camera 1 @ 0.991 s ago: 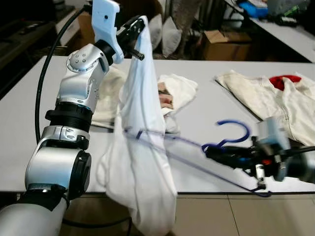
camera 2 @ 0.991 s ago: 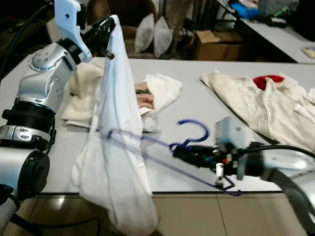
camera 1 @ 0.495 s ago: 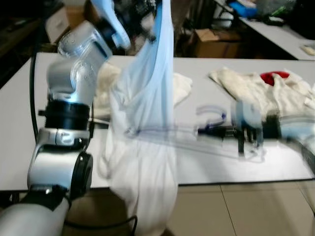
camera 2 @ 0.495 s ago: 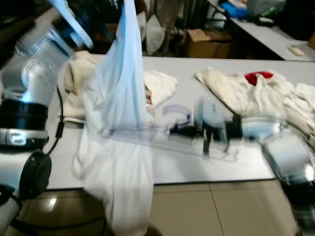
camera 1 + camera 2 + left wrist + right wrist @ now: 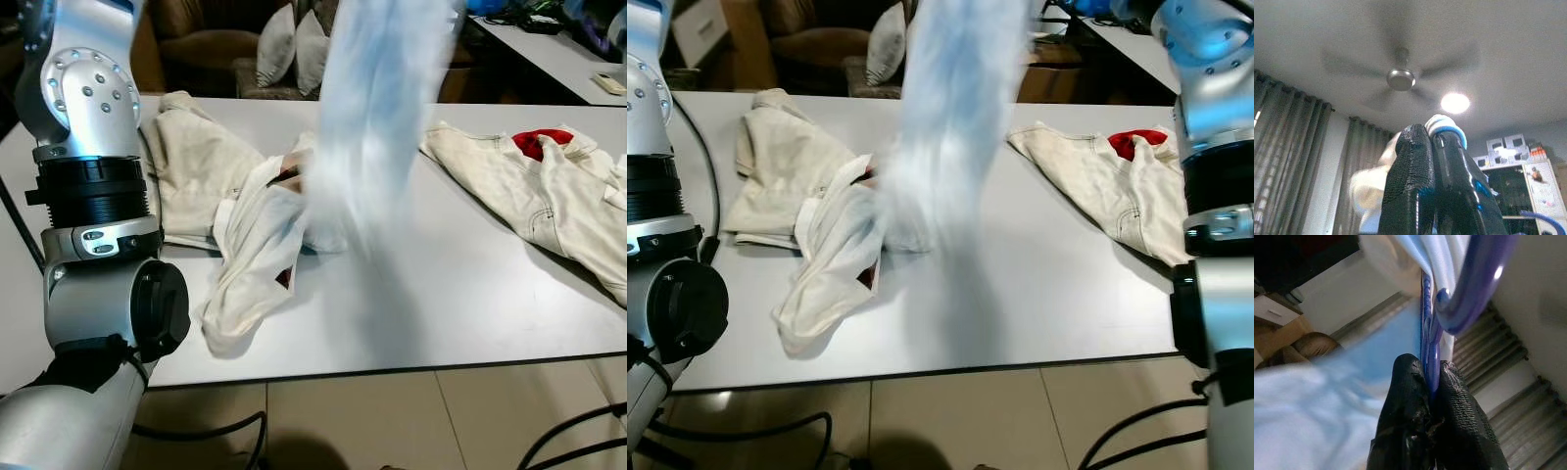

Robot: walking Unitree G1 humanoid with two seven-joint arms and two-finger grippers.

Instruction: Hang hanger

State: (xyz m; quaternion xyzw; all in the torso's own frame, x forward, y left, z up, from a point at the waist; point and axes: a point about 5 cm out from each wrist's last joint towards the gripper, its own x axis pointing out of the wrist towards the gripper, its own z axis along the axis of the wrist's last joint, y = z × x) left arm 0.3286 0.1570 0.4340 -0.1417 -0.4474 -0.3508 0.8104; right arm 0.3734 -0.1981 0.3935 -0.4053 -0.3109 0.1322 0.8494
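**Q:** Where, then, is the hanger, and how is it held?

**A:** Right wrist view: the blue hanger stands at frame centre, its thin wire pinched between the two black fingers of the right gripper, jaws closed narrow on it just below the hook's curve. Pale blue and white cloth hangs close against the wire. Head views: the pale blue garment appears as a blurred column from upper centre down to the white table.

**Q:** And the left gripper?

**A:** Left wrist view: the left gripper points at the ceiling fan, fingers pressed together on a fold of white and blue fabric at their tips. The left arm fills the left edge of the left eye view.

**Q:** How will the load handle?

**A:** Judged from these views, the hanger is light, thin and fairly stiff, and probably smooth, so it may swivel in a two-finger pinch. The garment is limp and will swing; most of the weight hangs below the wire. Holding near the hook's base, as shown, leaves the hook free for a rail and seems the sensible grip.

**Q:** What else is on the table?

**A:** A cream garment with a red patch at right and crumpled white clothes at left centre.
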